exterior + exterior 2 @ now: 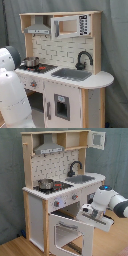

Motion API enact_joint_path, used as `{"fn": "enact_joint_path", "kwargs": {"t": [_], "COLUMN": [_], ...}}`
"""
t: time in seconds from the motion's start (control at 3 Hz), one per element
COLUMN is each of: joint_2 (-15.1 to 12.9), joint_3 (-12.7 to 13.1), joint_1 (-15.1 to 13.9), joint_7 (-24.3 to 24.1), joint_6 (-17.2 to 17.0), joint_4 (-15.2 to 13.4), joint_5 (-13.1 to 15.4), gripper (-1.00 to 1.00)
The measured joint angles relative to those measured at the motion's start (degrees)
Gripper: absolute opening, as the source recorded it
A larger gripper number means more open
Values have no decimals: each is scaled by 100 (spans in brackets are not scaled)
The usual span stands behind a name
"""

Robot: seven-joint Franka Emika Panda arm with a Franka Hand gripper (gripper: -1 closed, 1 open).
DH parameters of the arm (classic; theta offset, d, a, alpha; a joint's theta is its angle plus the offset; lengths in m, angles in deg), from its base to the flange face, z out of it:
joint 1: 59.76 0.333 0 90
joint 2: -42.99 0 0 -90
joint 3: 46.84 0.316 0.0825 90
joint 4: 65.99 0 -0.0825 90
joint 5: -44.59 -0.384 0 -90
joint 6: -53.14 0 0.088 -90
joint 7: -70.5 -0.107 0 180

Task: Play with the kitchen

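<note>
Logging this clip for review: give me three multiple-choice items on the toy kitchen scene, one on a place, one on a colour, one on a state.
1. Where does the small metal pot stand?
A. in the sink
B. on the stove
C. on the floor

2. What colour is the faucet?
A. black
B. red
C. white

3. In what state is the oven door?
A. shut
B. removed
C. swung down open

Answers:
1 B, the pot sits on the stove beside the sink in both exterior views.
2 A, the curved faucet is black against the white tile wall.
3 C, in the second exterior view the door hangs open under the robot arm.
</note>
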Motion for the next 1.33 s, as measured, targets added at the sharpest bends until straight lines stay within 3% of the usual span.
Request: {"fn": "enact_joint_path", "kwargs": {"t": [0.67, 1.0, 1.33], "joint_2": [387, 628, 627], "joint_3": [850, 961, 922], "joint_1": [-831, -1057, -1055], "joint_7": [-211, -371, -367], "joint_6": [-17, -206, -248], "joint_4": [284, 452, 483], "joint_5": [-2, 37, 54], "gripper": [-100, -100, 100]}}
